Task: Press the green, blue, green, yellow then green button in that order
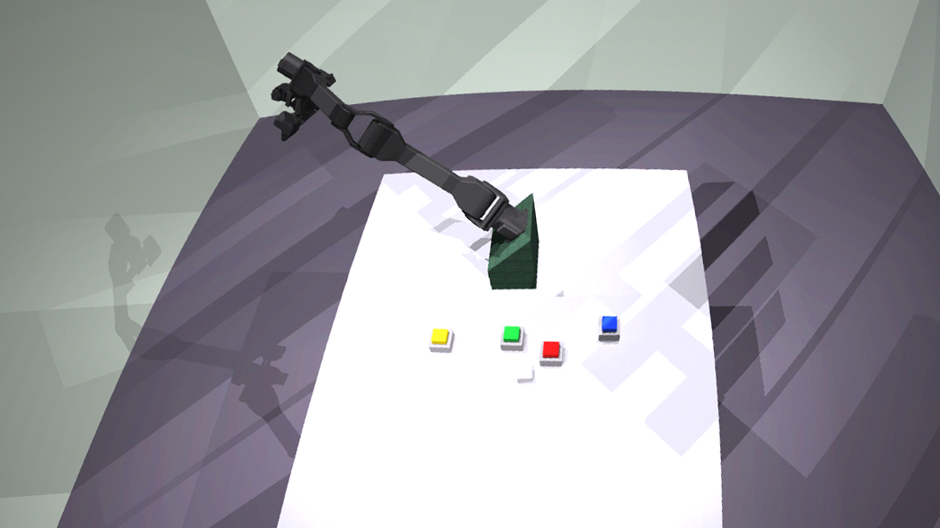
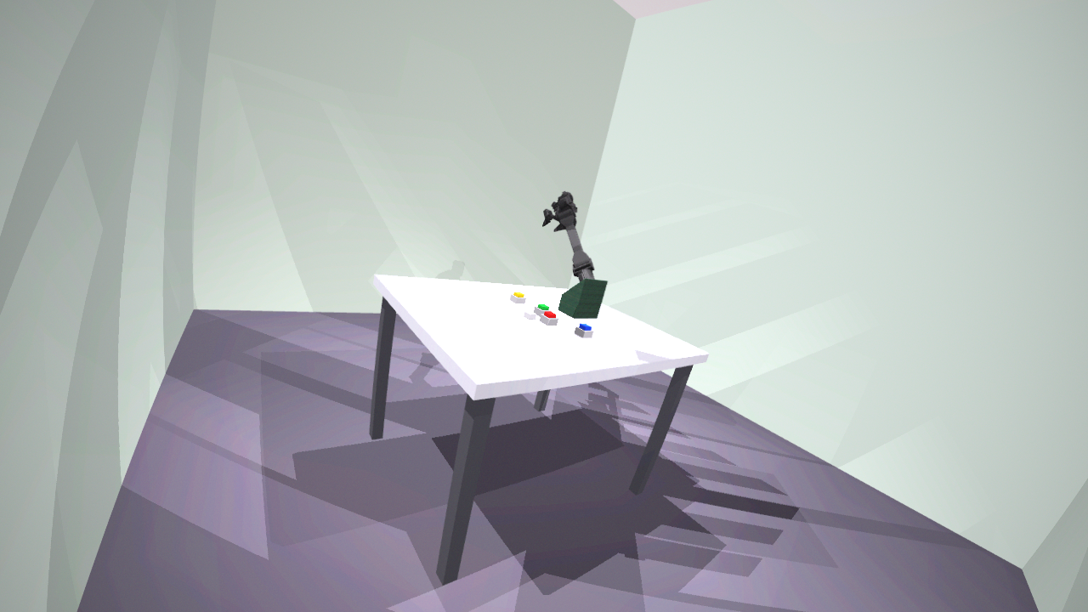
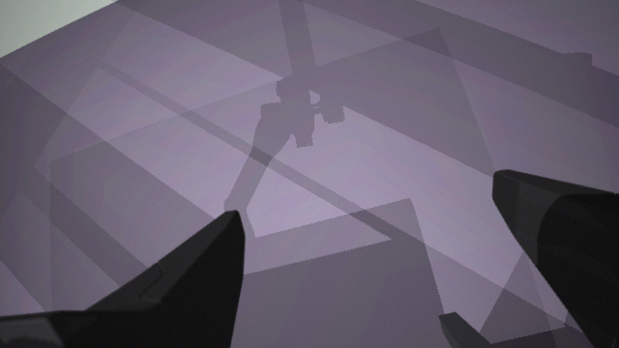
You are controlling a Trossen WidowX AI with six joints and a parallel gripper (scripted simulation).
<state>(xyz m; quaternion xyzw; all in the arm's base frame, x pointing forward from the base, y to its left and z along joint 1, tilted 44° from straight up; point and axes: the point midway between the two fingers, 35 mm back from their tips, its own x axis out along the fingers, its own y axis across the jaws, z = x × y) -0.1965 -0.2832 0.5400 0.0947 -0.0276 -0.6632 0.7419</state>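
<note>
Four buttons sit untouched mid-table, the green button [image 1: 511, 332] left of red; the gripper [image 1: 289, 116], fingers apart and empty, hangs far off beyond the table [image 1: 415, 446]. All five presses seemingly remain.

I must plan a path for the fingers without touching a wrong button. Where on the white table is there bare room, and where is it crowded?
Bare room: the wide strip of white table nearer the camera than the buttons, and the gap between the yellow button and green button. Crowded: the red button sits close beside green, with the dark green block just behind.
</note>
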